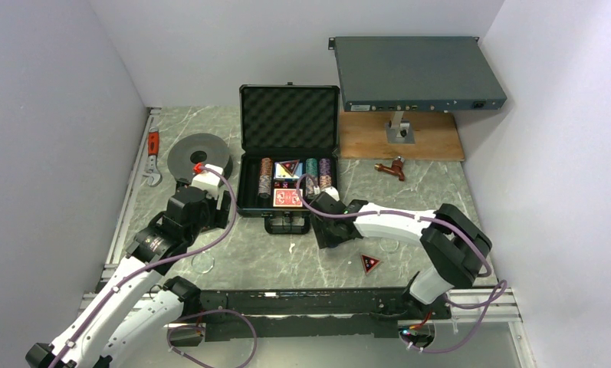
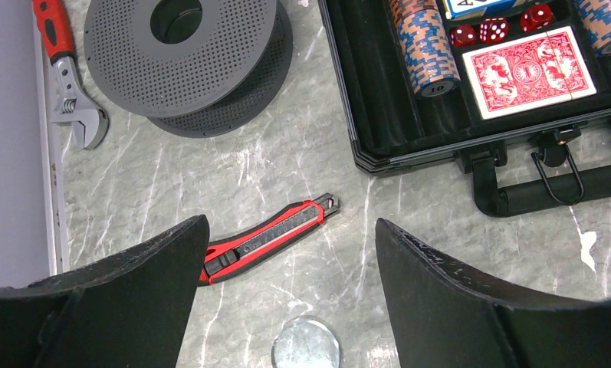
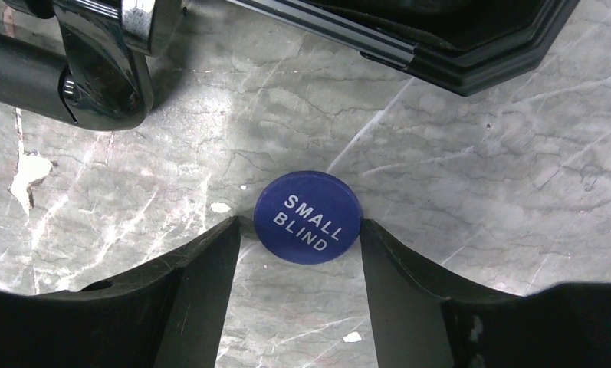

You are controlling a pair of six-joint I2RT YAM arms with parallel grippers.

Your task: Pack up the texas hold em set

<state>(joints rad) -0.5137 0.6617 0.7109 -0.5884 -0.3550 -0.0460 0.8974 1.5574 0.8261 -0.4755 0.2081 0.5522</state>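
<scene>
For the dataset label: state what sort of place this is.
Probably a robot test cell in a lab: plain white walls box in a marble-patterned table, two robot arms are bolted at its near edge, and unrelated props sit about: a rack-mount box, a wrench, a poker case.

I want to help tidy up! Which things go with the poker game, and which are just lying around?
Poker game: case, chips, red cards, dice, triangle marker, blue button.
Just lying around: wrench, spool, red knife, grey box, wooden board.
</scene>
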